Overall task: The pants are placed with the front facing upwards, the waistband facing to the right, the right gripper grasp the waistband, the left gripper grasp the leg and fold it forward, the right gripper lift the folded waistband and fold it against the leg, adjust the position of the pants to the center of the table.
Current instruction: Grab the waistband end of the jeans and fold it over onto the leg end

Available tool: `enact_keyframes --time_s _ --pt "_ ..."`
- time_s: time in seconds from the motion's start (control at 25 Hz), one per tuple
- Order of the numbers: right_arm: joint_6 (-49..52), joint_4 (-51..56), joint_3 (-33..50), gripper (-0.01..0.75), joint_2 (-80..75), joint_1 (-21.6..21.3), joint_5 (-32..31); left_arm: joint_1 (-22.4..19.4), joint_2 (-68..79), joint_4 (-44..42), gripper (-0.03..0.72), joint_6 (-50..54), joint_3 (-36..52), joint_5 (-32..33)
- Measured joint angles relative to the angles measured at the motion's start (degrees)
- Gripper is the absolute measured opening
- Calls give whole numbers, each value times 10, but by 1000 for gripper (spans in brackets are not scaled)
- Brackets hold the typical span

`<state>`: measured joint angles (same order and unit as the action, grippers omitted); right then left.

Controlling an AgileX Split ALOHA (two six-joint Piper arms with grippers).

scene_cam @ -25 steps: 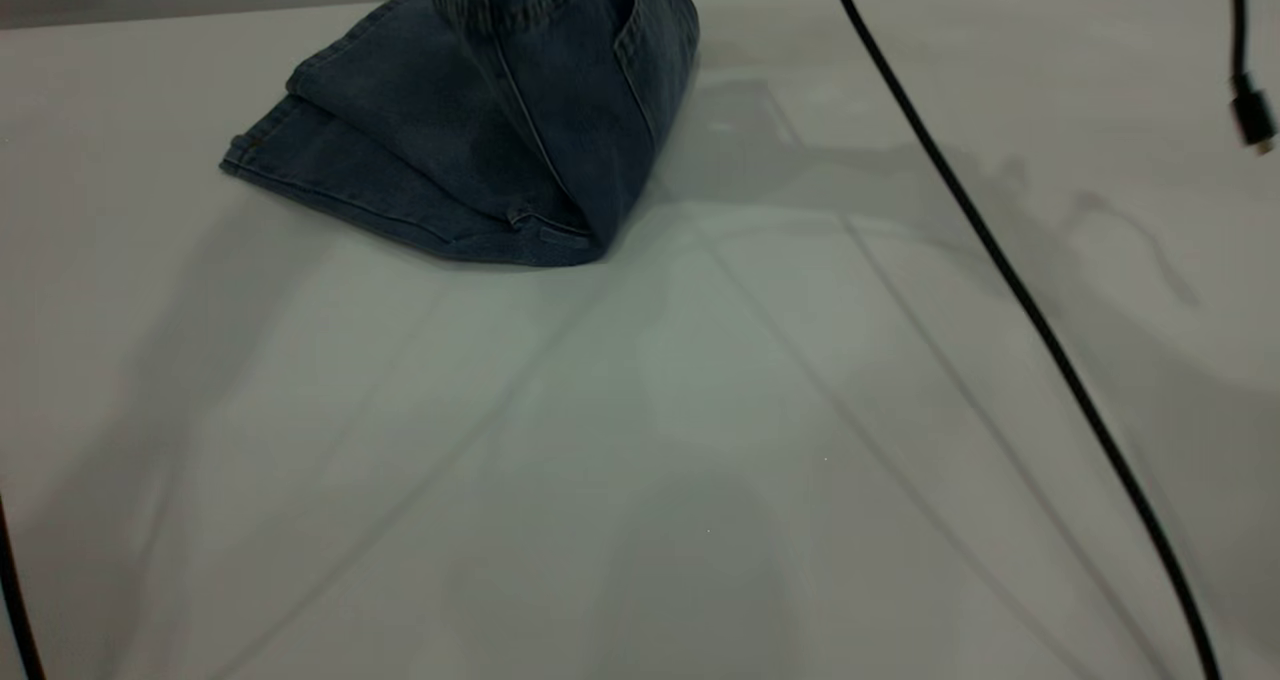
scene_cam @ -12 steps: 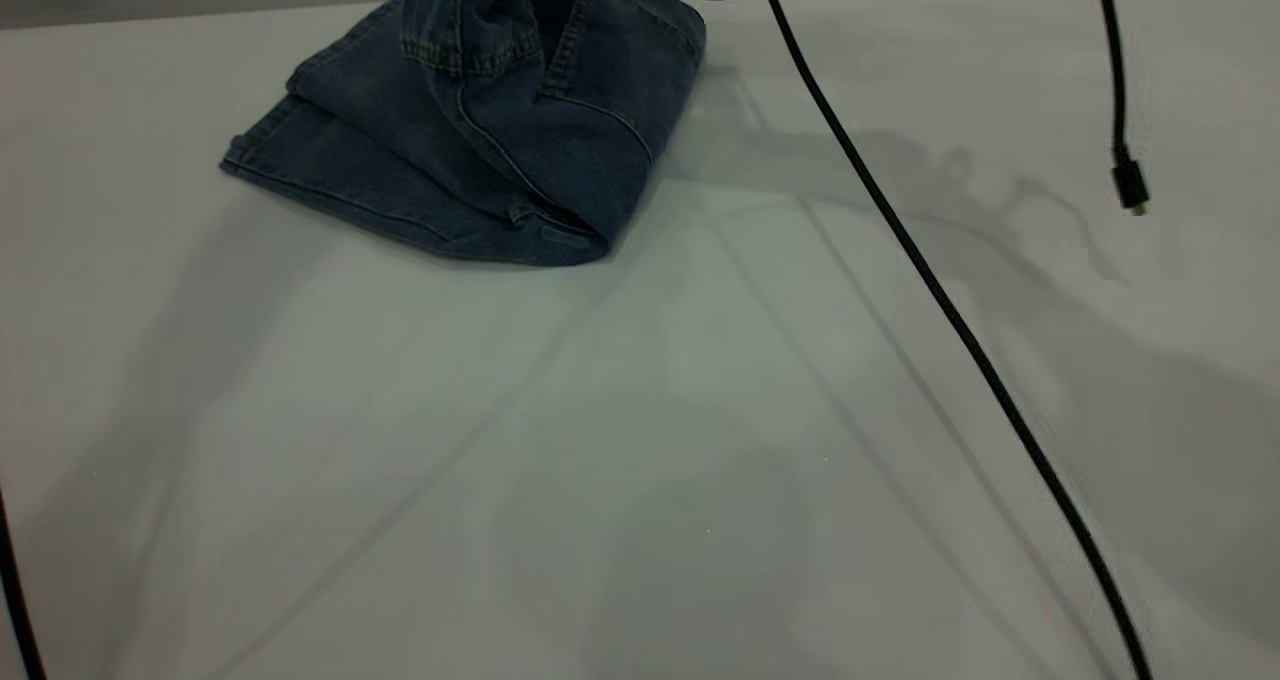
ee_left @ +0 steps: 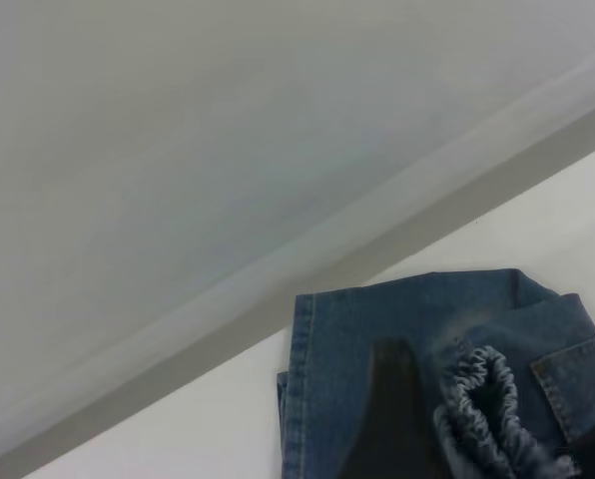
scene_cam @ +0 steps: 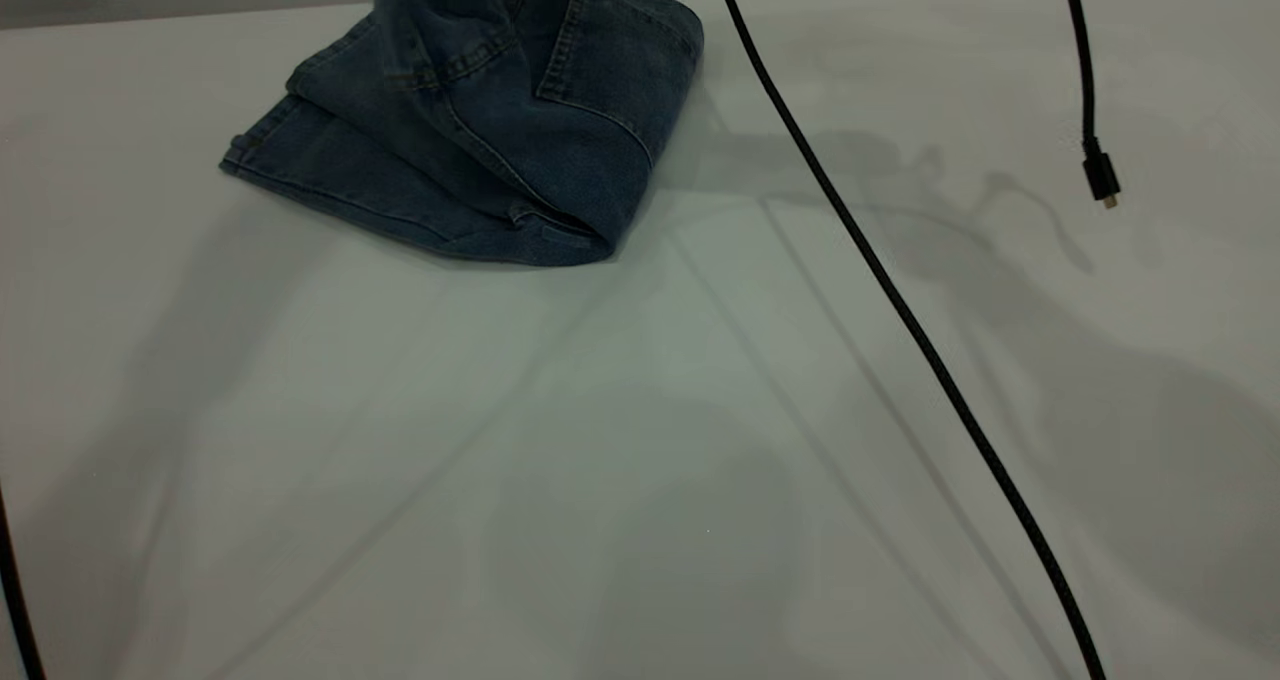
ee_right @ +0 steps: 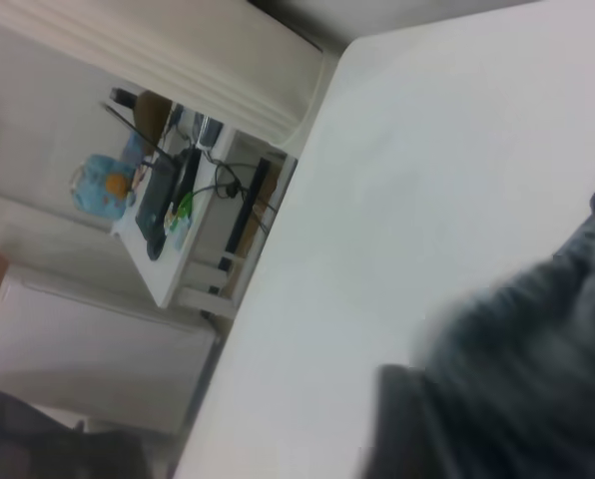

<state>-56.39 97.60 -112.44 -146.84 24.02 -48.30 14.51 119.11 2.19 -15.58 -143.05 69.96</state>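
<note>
Folded blue denim pants (scene_cam: 480, 160) lying toward the far left of the white table (scene_cam: 640, 460), well off its middle, hems to the left and one folded edge rounded toward the camera. Upper part of the cloth pulled up and running out of the exterior view's top edge, with a square pocket (scene_cam: 600, 80) facing outward. From the left wrist camera, the ruched waistband (ee_left: 487, 399) bunched into a raised loop above the flat layers. Left gripper (ee_left: 492, 444) held high above that loop, spread wide, one dark finger (ee_left: 387, 419) against the denim and the other barely showing at the picture's edge, nothing pinched. Right gripper (ee_right: 417, 429) pressed up close to blurred denim in its own camera; opening to let go, not clamping. Thin black cable (scene_cam: 900, 310) slanting across the table from top centre to bottom right. Second cable hanging at the far right, ending in a small plug (scene_cam: 1100, 180) above the surface. Cluttered desk (ee_right: 178, 210) beyond the table's far edge
</note>
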Motion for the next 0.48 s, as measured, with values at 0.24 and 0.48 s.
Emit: enact_keyframes --time_s 0.24,0.48 --pt "14 -13 0 613 3 -6 14 0 1 0 481 0 0 0" --pt "39 -61 0 586 10 -62 10 0 2 -4 481 0 2 -1"
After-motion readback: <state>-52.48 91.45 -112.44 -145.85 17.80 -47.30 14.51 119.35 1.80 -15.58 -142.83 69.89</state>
